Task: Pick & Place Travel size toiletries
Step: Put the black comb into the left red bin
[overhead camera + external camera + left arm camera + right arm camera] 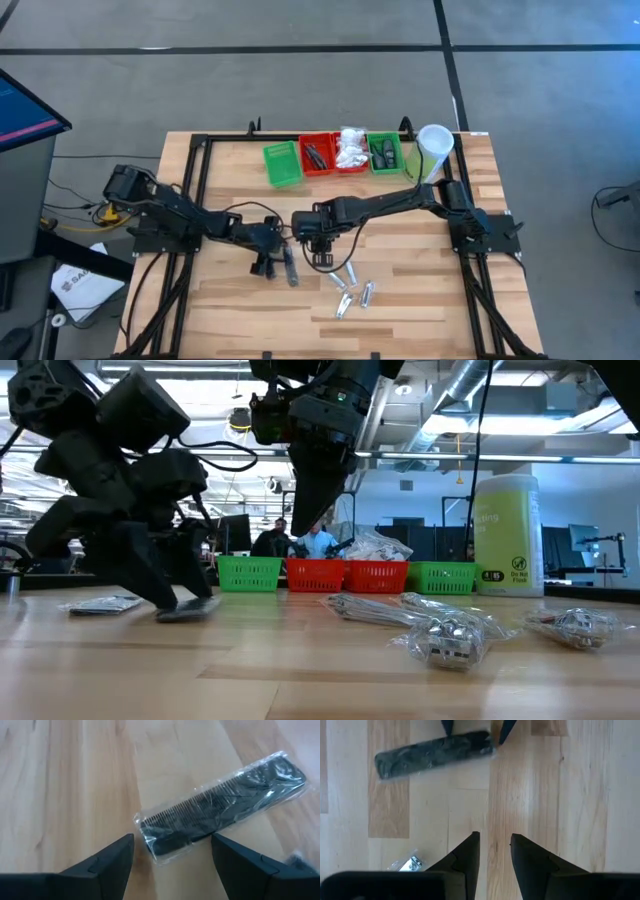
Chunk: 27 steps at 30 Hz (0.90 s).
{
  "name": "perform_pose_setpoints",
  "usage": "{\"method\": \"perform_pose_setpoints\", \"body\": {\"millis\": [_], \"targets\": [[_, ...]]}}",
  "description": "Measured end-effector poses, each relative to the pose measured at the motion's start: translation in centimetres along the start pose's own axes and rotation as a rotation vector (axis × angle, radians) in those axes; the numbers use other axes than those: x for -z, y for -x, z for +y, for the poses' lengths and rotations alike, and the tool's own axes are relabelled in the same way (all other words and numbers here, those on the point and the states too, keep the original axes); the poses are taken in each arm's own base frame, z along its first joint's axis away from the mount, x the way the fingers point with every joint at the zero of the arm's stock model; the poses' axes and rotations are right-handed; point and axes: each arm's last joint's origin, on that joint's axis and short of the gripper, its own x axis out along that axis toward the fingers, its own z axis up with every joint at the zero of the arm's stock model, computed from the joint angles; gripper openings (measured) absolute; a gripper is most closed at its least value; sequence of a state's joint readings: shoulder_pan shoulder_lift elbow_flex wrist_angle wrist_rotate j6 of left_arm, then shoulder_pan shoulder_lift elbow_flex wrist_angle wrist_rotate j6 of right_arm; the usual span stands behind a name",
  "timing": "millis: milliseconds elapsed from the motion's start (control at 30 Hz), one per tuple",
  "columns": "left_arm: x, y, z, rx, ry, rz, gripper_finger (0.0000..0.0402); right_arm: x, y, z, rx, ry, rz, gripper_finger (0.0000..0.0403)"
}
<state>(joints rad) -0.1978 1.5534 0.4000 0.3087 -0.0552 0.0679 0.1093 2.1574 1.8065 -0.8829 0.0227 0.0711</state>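
My left gripper (170, 857) stood wide open and empty, its 2 fingers (107, 862) flanking the near end of the wrapped comb (220, 807), whose long axis ran away from them.

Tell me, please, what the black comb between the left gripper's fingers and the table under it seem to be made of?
The comb looks like matt black moulded plastic with fine, even teeth; it sits sealed in a clear, glossy film wrapper that crinkles and catches light. The table looks like pale wood, its grain and plank seams showing, with a smooth satin finish. The open left gripper straddles the comb's end.
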Motion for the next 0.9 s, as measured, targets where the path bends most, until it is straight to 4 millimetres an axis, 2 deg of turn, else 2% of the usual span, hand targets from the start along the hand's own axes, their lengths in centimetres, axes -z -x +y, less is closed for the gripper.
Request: {"method": "perform_pose_setpoints", "body": {"millis": [500, 767, 900], "targets": [[-1.5, 0.6, -0.5, 0.049, -0.014, -0.149, 0.0259, 0.0, 0.0, 0.0, 0.001, 0.019, 0.004, 0.0102], [-1.4, 0.4, -1.1, 0.113, -0.074, -0.151, 0.0259, 0.0, 0.0, 0.0, 0.001, 0.021, 0.005, 0.0102], [-0.8, -0.4, -1.2, 0.128, -0.083, -0.119, 0.0259, 0.1, 0.0, 0.0, 0.001, 0.021, 0.007, 0.0102]]}}
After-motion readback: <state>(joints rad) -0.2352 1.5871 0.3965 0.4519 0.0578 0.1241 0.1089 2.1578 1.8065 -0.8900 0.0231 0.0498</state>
